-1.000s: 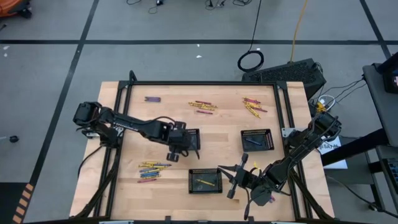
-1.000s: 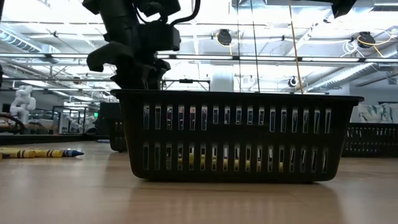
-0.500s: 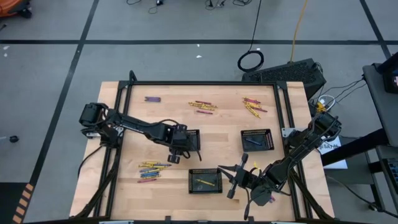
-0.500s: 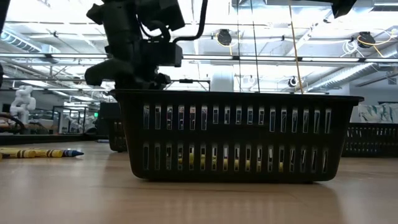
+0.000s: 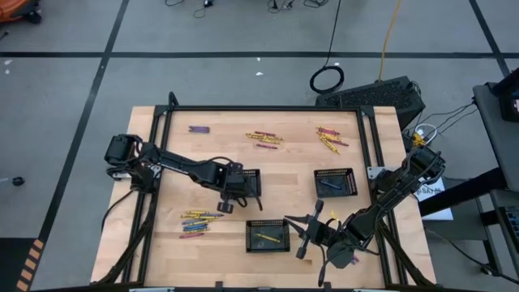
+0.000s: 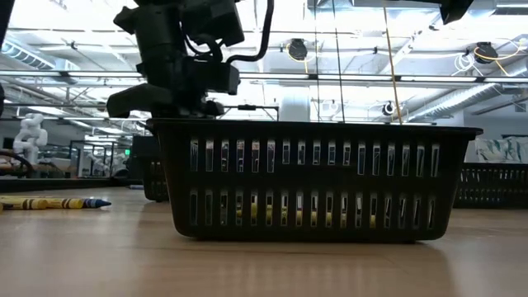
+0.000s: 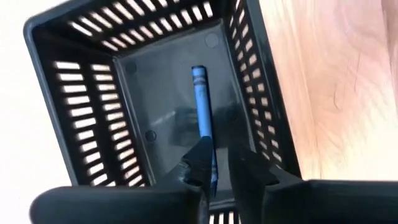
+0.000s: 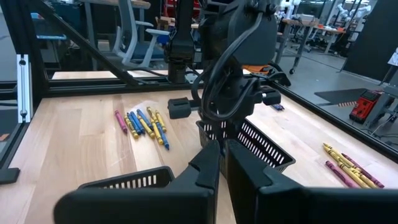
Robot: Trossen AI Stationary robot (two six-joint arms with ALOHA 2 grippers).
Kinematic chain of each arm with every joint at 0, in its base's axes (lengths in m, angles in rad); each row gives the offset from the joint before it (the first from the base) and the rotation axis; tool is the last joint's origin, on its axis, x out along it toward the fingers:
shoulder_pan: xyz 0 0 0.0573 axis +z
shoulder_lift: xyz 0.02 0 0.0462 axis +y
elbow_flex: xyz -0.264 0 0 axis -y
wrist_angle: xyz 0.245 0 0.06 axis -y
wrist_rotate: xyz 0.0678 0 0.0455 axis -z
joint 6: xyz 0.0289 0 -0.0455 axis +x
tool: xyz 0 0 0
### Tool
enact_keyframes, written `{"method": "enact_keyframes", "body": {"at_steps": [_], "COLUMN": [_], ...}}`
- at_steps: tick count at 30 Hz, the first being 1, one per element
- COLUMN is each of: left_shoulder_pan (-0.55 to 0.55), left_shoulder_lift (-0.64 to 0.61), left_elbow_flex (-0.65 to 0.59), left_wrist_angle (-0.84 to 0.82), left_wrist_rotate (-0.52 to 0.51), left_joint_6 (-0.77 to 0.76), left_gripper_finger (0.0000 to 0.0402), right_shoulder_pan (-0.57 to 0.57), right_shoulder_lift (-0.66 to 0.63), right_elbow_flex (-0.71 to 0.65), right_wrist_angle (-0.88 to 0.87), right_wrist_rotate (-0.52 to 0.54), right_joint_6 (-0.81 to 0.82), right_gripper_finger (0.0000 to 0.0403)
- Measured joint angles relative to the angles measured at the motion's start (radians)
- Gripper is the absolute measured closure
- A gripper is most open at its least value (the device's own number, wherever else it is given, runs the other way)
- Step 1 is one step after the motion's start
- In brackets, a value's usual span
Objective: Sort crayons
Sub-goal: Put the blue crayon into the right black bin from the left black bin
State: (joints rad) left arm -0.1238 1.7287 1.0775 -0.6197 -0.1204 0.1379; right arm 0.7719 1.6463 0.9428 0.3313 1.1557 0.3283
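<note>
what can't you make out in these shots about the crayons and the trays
- Left wrist view: the blue crayon's near end, hidden behind the left gripper's fingers.
- Low view: the front tray's contents, only yellow glimpses through its slotted wall.
- High view: the crayon piles, too small to count or tell colours apart.

**Room around your table**

You're on a grey floor (image 5: 243,73) crossed by dark tape lines (image 5: 105,61). At one o'clock a yellow cable (image 5: 389,36) runs down; to its left lies a black cable coil (image 5: 328,79). Beyond the table, bright ceiling lights (image 6: 346,16) and office chairs (image 8: 127,37) show.
</note>
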Motion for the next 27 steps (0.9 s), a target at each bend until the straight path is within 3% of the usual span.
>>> {"method": "enact_keyframes", "body": {"at_steps": [6, 12, 17, 27], "left_shoulder_pan": [0.049, 0.115, 0.121, 0.134], "left_shoulder_lift": [0.0, 0.0, 0.02, 0.106], "left_elbow_flex": [0.0, 0.0, 0.0, 0.002], "left_wrist_angle": [0.006, 0.034, 0.04, 0.065], "left_wrist_rotate": [0.043, 0.137, 0.145, 0.142], "left_joint_6": [0.032, 0.1, 0.138, 0.176], "left_gripper_finger": [0.0345, 0.028, 0.0235, 0.0249], "right_shoulder_pan": [0.0, 0.0, 0.0, 0.0], "right_shoulder_lift": [0.0, 0.0, 0.0, 0.0], "right_elbow_flex": [0.0, 0.0, 0.0, 0.0], "right_wrist_angle": [0.0, 0.0, 0.0, 0.0], "right_wrist_rotate": [0.0, 0.0, 0.0, 0.0], "right_joint_6": [0.0, 0.0, 0.0, 0.0], "right_gripper_finger": [0.039, 0.039, 0.039, 0.039]}}
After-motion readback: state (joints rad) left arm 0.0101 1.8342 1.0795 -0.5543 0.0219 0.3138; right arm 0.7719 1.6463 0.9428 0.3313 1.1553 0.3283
